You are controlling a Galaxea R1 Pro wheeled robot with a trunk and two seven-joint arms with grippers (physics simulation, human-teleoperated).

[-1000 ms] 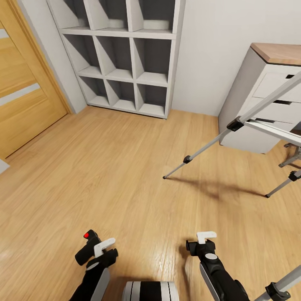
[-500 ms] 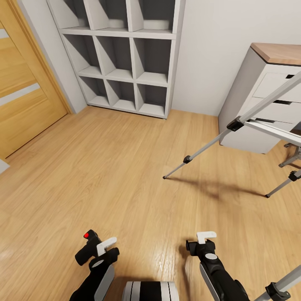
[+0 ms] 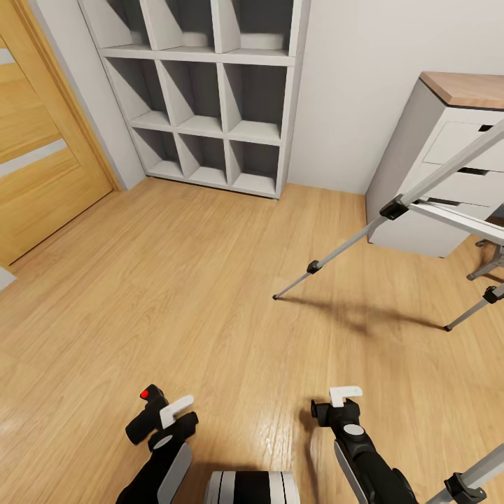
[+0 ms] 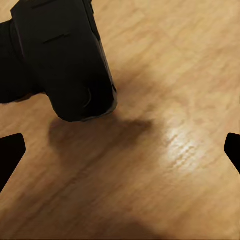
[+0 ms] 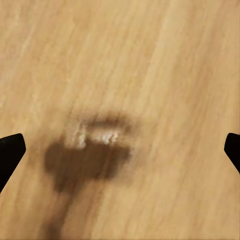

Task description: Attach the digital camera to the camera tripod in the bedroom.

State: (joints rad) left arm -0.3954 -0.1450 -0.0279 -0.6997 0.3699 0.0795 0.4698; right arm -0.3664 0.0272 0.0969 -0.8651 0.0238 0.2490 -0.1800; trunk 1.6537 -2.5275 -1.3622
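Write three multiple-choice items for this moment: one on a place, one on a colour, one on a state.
1. Where does the tripod stand?
A. by the door
B. in front of the chest of drawers
C. inside the shelf

2. What colour is the button on the camera?
A. red
B. green
C. white

3. What is the right pincer holding?
A. the camera
B. a tripod leg
C. nothing

Key:
1 B, its legs spread on the floor before the chest of drawers, to the robot's right.
2 A, a red dot tops the black body at the left pincer.
3 C, in the right wrist view there is bare floor between its fingertips.
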